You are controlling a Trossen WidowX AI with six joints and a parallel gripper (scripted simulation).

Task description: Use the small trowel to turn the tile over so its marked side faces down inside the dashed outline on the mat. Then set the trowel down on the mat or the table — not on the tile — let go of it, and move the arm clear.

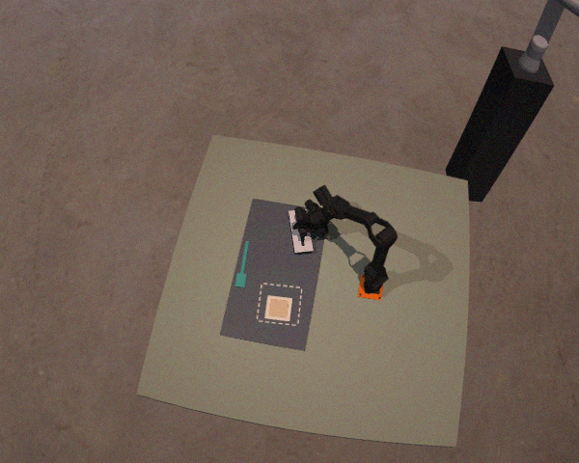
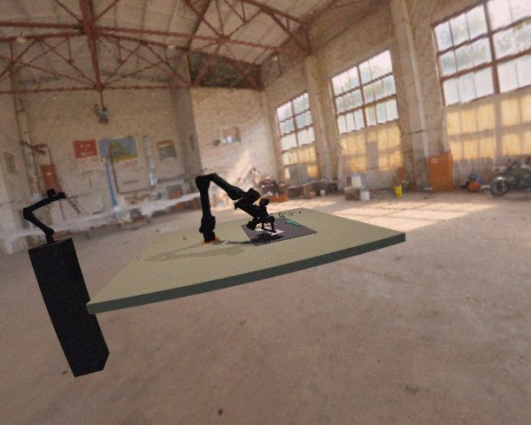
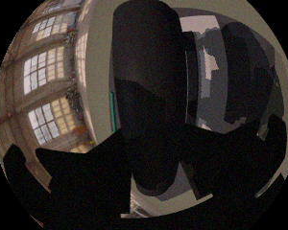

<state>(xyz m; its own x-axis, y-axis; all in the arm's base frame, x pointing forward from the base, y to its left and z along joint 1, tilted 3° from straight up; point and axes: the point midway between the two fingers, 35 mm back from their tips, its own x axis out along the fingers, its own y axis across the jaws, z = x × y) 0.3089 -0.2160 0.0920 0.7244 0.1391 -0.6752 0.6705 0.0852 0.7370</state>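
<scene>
On the mat [image 1: 260, 279], fingers [image 1: 306, 236] clamp a pale slab [image 1: 299, 245]; trowel [image 1: 241, 263] lies apart.

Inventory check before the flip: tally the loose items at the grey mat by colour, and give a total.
Teal: 1, the trowel
Beige: 1, the tile
White: 1, the strip, gripped by the pincer
Total: 3
</scene>
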